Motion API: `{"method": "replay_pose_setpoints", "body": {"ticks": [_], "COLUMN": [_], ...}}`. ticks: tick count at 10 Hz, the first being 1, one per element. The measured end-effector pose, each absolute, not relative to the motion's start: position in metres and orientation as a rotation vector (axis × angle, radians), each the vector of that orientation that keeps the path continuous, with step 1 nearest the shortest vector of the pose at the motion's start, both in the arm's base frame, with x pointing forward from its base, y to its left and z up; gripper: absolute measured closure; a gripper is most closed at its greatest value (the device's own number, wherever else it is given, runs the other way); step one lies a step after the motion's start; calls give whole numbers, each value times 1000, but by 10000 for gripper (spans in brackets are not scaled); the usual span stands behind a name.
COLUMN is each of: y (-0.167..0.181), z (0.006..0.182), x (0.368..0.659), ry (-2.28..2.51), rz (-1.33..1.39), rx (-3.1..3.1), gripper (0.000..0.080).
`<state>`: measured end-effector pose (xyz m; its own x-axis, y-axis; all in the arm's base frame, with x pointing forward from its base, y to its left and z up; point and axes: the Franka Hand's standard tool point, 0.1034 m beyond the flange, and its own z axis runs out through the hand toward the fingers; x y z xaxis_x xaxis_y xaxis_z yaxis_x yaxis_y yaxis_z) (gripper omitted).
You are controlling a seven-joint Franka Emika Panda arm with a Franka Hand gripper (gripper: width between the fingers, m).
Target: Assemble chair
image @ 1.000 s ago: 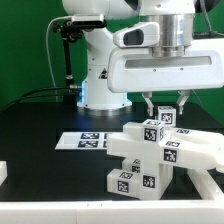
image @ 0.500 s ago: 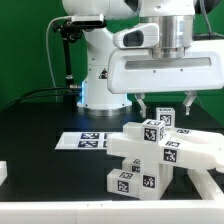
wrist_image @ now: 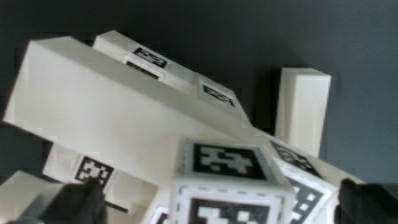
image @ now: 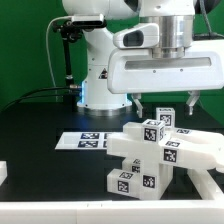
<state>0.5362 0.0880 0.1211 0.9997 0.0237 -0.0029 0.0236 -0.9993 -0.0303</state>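
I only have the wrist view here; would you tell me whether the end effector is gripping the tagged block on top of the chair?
Observer: No. The end effector is open, with its fingers on either side of the tagged block and not touching it.
Operator: Thank you. What lies beside the chair?
Observer: The marker board lies flat, toward the exterior view's left of the chair.
Operator: Are there any loose parts?
Observer: One white piece, cut off at the exterior view's left edge.
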Motion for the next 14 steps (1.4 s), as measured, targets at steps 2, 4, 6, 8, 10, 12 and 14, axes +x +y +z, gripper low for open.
{"method": "replay_pose_setpoints", "body": {"ticks": [2,4,6,8,10,12,14], "y": [88,90,87,87,87,87,87], "z": [133,127,117,116,115,115,115], "x": [538,540,540,539,539,539,539], "ry": [221,321,298,285,285,285,320], "rz": [-21,-30,-52,-54,-54,-53,-53], "rx": [-3095,-3088,-3096,-3097,-3097,-3098,-3093], "gripper": [151,151,151,178,349,517,517]}}
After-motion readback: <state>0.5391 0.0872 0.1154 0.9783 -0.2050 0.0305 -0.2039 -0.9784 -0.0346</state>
